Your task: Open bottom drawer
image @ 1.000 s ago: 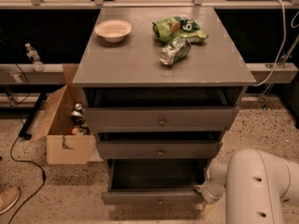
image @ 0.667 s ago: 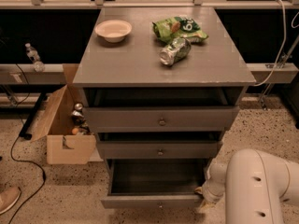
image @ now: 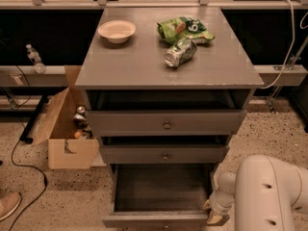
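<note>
The bottom drawer [image: 161,186] of the grey cabinet is pulled far out, showing its plain grey inside; its front [image: 156,220] lies at the frame's bottom edge. The middle drawer [image: 163,154] and the top drawer [image: 166,121] stand slightly out, each with a small round knob. My white arm [image: 269,194] comes in from the lower right. My gripper [image: 215,214] is at the right front corner of the bottom drawer.
On the cabinet top [image: 144,66] are a white bowl [image: 117,31], a green chip bag [image: 185,29] and a crushed can [image: 179,52]. An open cardboard box [image: 70,129] stands on the floor at the left. A cable [image: 26,167] and a shoe [image: 8,206] lie at lower left.
The bottom drawer has come a little further out toward the camera, with my gripper staying at its right front corner.
</note>
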Motion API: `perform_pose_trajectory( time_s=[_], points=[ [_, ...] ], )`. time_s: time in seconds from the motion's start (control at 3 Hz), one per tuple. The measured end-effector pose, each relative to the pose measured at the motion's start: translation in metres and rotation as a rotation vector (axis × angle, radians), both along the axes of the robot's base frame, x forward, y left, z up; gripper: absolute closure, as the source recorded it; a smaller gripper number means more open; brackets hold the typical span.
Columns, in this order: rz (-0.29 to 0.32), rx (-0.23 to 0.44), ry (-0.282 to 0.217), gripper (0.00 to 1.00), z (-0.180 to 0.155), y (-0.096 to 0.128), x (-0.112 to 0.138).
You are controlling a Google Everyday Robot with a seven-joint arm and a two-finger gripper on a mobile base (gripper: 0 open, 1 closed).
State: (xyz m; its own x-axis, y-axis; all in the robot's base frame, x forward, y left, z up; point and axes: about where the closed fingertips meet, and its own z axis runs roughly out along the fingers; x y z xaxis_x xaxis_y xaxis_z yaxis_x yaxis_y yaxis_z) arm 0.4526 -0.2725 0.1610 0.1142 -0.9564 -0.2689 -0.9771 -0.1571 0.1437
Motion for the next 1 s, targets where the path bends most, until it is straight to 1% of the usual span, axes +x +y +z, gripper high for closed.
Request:
perform_pose_trajectory(
  time_s=[0.33, 0.67, 1.0],
  points=[
    [-0.008, 0.012, 0.01, 1.0, -0.003, 0.004, -0.009],
    [-0.012, 0.015, 0.013, 1.0, -0.001, 0.004, -0.012],
    [-0.032, 0.024, 0.022, 1.0, -0.004, 0.001, -0.022]
  ],
)
